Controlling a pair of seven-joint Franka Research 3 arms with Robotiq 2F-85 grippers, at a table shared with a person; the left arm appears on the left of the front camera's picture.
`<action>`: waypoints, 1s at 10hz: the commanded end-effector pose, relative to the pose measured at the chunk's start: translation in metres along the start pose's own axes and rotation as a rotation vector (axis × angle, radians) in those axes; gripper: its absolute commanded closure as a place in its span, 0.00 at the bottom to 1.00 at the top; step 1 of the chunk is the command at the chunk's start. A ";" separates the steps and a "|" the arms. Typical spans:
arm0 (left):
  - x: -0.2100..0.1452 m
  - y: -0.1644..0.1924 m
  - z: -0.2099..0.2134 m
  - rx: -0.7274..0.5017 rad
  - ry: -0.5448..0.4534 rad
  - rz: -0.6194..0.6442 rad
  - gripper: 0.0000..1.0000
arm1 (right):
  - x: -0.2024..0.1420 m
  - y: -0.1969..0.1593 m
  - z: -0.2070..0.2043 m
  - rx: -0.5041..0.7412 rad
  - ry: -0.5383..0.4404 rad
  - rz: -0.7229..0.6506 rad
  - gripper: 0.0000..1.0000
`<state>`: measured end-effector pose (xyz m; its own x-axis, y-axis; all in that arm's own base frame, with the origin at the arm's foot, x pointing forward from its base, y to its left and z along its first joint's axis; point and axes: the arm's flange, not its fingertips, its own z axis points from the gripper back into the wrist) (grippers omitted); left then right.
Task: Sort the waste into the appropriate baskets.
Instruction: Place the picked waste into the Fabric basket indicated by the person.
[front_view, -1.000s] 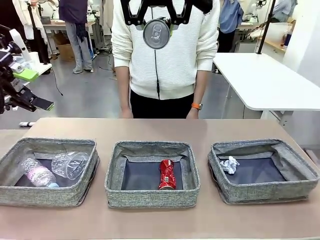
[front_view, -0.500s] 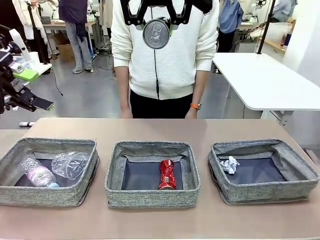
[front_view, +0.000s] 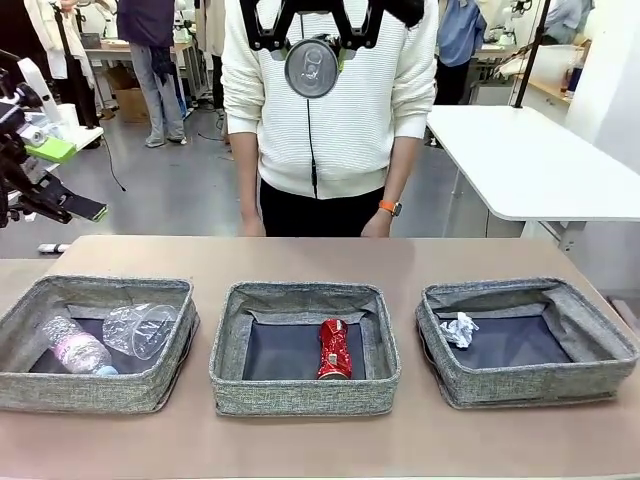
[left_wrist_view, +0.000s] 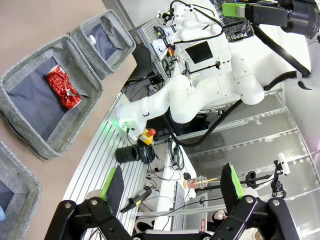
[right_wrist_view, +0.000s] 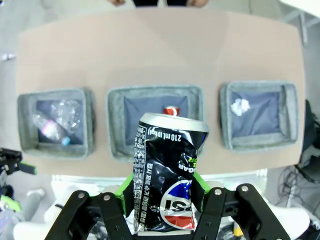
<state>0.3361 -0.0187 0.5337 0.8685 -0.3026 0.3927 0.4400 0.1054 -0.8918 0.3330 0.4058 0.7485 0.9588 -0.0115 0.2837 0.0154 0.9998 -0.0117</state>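
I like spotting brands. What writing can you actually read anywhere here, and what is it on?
"210ml" and "SI", seen upside down: on the crushed dark printed can gripped by the right gripper.
Fine white print down that can's side: too small to read.
Pink label on the clear plastic bottle: blurred, unreadable.
Crushed red can: no legible print.

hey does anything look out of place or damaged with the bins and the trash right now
Nothing is missorted. The bottle and plastic cup share the left bin, the crushed red can lies in the middle bin, and the paper wad in the right bin. One dented dark can is held high in the right tool.
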 end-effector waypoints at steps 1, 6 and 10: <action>0.001 -0.002 0.000 -0.020 -0.011 -0.026 0.00 | -0.003 -0.003 -0.003 0.003 -0.004 -0.008 0.61; 0.001 -0.002 0.000 -0.020 -0.011 -0.026 0.00 | -0.003 -0.003 -0.003 0.003 -0.004 -0.008 0.61; 0.001 -0.002 0.000 -0.020 -0.011 -0.026 0.00 | -0.003 -0.003 -0.003 0.003 -0.004 -0.008 0.61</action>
<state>0.3361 -0.0187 0.5337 0.8685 -0.3026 0.3927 0.4400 0.1054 -0.8918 0.3330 0.4058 0.7485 0.9588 -0.0115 0.2837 0.0155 0.9998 -0.0117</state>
